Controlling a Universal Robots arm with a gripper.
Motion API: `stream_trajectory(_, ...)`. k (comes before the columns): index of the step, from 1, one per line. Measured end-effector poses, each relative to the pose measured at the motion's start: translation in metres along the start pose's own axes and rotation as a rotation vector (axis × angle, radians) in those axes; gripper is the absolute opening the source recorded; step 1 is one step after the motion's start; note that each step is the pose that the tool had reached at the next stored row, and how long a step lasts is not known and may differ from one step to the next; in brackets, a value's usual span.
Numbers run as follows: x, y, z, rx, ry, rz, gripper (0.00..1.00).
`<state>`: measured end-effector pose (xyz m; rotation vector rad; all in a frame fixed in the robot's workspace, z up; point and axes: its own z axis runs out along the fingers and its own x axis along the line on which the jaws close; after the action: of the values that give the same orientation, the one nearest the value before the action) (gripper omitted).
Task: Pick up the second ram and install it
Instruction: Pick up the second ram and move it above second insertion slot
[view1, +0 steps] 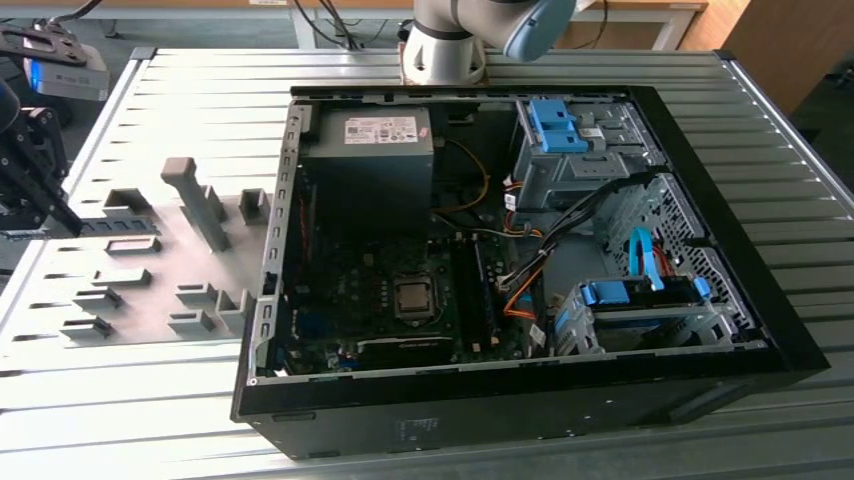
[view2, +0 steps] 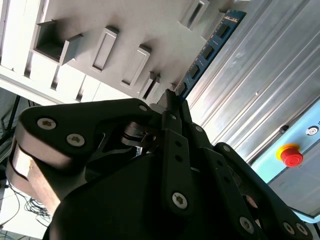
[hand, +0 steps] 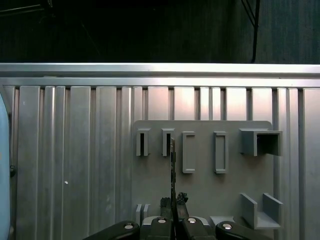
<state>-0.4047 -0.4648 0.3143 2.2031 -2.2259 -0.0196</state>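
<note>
1. The second ram (view2: 209, 51) sits edge-on, pinched between the gripper's (view2: 172, 98) fingers (view2: 173, 135).
2. It is at the grey fixture plate (view2: 150, 25).
3. The plate lies on the ribbed worktop (view1: 200, 75), at nine o'clock of the open computer case (view1: 534, 415) (the exterior view's left).

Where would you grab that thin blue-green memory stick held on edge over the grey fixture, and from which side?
Pinch its two flat faces, coming straight down from above. The second ram is held on edge over the grey fixture plate. The gripper is clamped across it that way.
</note>
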Motion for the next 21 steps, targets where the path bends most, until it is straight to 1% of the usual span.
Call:
stream_trajectory(11,0.0,0.0002,-0.0105,0.0001,-0.0001,0.0,0.14)
stream_trajectory(12,0.0,0.0002,-0.0129,0.0001,0.0,0.0,0.14)
stream_trajectory(21,0.0,0.0004,-0.0237,0.0,0.0,0.0,0.14)
